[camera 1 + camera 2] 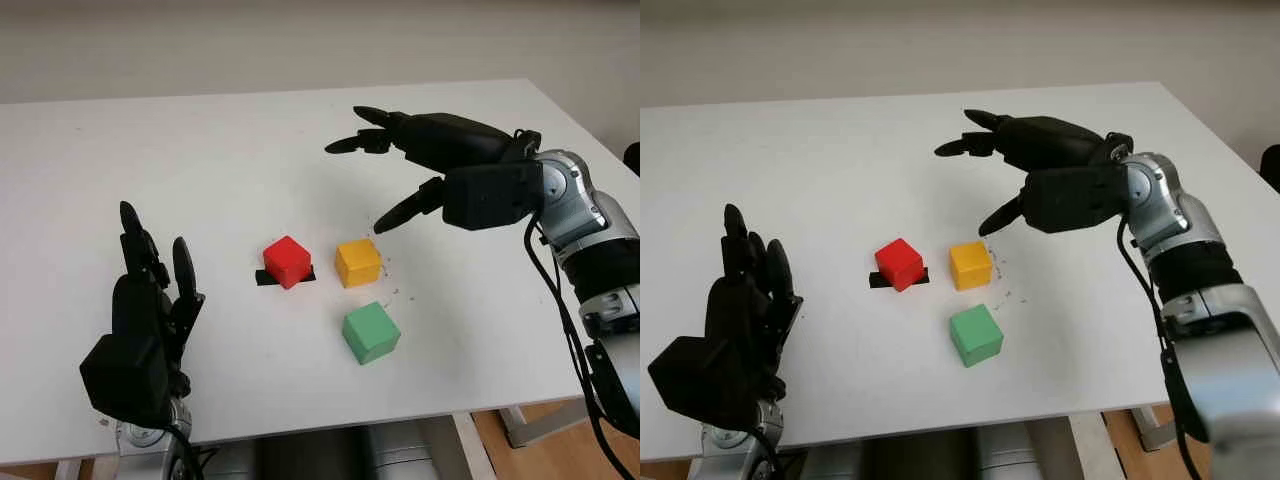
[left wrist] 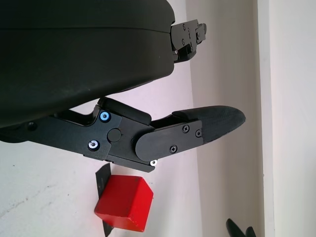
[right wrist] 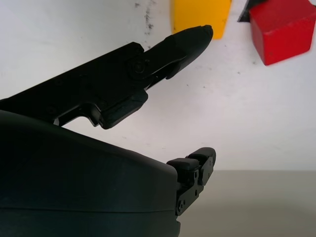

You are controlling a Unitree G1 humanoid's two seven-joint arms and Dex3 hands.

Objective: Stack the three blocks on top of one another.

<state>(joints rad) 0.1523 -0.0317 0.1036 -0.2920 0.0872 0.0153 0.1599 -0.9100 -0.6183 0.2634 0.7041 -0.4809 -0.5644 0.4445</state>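
Observation:
Three blocks lie apart on the white table [image 1: 200, 170]. The red block [image 1: 286, 261] sits on a black tape mark [image 1: 265, 277]; the yellow block [image 1: 358, 262] is just to its right, and the green block [image 1: 371, 332] lies nearer the front edge. My right hand [image 1: 385, 180] hovers open above and behind the yellow block, holding nothing. My left hand [image 1: 150, 290] stands open near the front left of the table, well left of the red block [image 2: 124, 203]. The right wrist view shows the yellow block [image 3: 200, 15] and the red block [image 3: 282, 28] past a fingertip.
Small dark specks [image 1: 392, 285] dot the table to the right of the yellow block. The table's front edge [image 1: 400, 415] runs close below the green block. A pale wall [image 1: 300, 40] rises behind the table.

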